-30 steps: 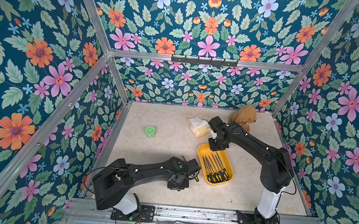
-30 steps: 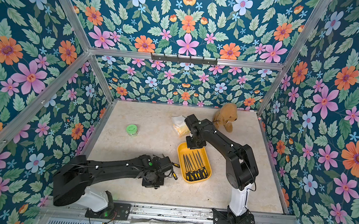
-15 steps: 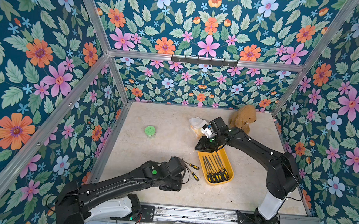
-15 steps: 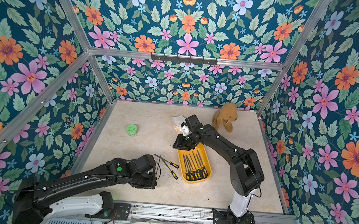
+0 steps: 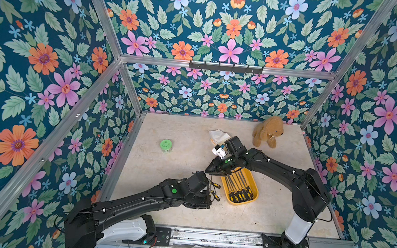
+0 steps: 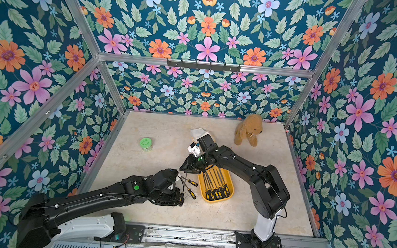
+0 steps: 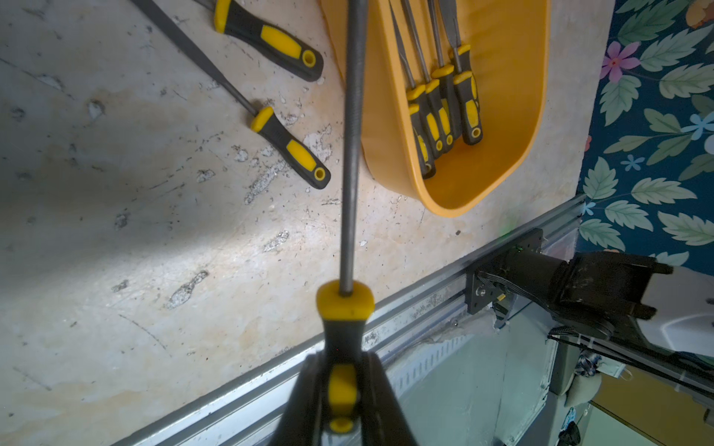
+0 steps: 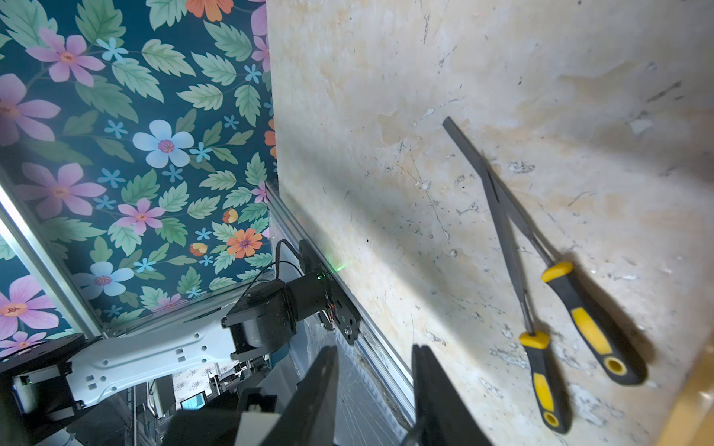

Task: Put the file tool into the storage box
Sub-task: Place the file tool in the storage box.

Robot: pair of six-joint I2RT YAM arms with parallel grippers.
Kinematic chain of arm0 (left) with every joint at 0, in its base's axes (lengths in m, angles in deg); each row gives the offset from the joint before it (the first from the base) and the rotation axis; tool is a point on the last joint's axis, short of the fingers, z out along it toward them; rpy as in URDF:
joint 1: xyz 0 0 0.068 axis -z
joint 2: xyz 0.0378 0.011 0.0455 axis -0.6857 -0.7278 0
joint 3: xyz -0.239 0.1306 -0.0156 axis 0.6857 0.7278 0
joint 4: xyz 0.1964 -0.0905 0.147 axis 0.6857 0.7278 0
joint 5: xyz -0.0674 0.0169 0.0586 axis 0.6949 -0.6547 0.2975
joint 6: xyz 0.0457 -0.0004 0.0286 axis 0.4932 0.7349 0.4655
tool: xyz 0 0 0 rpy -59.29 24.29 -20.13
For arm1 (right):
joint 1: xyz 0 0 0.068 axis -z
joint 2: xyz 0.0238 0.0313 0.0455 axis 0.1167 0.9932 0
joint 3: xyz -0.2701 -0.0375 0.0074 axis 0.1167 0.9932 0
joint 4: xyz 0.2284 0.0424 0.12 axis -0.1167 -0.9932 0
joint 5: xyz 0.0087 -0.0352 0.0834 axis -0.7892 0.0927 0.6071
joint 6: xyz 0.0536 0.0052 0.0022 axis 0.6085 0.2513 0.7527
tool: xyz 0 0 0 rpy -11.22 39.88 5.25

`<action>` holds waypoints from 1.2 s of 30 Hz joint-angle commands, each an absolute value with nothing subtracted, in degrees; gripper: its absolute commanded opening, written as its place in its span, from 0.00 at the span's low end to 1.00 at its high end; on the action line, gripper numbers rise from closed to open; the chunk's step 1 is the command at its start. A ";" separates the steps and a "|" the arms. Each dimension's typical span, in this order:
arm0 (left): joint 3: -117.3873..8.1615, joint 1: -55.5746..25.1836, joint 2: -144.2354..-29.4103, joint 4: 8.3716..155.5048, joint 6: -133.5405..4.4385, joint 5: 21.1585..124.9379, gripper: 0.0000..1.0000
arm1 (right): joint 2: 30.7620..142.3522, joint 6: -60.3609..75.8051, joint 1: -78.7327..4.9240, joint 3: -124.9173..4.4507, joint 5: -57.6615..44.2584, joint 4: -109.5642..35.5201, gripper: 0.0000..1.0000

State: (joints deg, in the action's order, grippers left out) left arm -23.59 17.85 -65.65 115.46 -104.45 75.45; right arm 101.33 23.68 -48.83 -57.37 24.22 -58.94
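Note:
My left gripper (image 7: 342,370) is shut on the black-and-yellow handle of a file tool (image 7: 349,154), whose grey shaft points towards the right gripper, left of the storage box (image 7: 502,77). The yellow-orange storage box (image 5: 255,191) lies front of centre and holds several files side by side. Two more files (image 5: 215,185) lie on the table just left of it. In both top views my left gripper (image 6: 178,197) sits beside those two files. My right gripper (image 5: 209,169) hovers open and empty at the box's far left corner, just beyond the left gripper.
A brown teddy bear (image 5: 267,133) sits at the back right. A white-and-yellow packet (image 5: 218,135) lies behind the right wrist, and a green-lidded jar (image 5: 166,145) stands mid-left. The metal front rail (image 5: 207,235) runs along the table's near edge. Flowered walls close three sides.
My right gripper has swung left and nearer, from the box's far end towards the left gripper. The left arm drew back, then came forward again, still holding the file.

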 commanded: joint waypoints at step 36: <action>-18.64 15.85 -70.67 103.72 -117.60 65.48 0.87 | 113.78 1.25 -47.12 -78.91 -17.91 -100.49 0.00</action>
State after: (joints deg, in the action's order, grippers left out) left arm -18.09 15.91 -69.15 107.38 -116.23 66.67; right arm 112.91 3.20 -46.38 -79.29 -14.47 -98.33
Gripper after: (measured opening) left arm 0.866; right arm 0.088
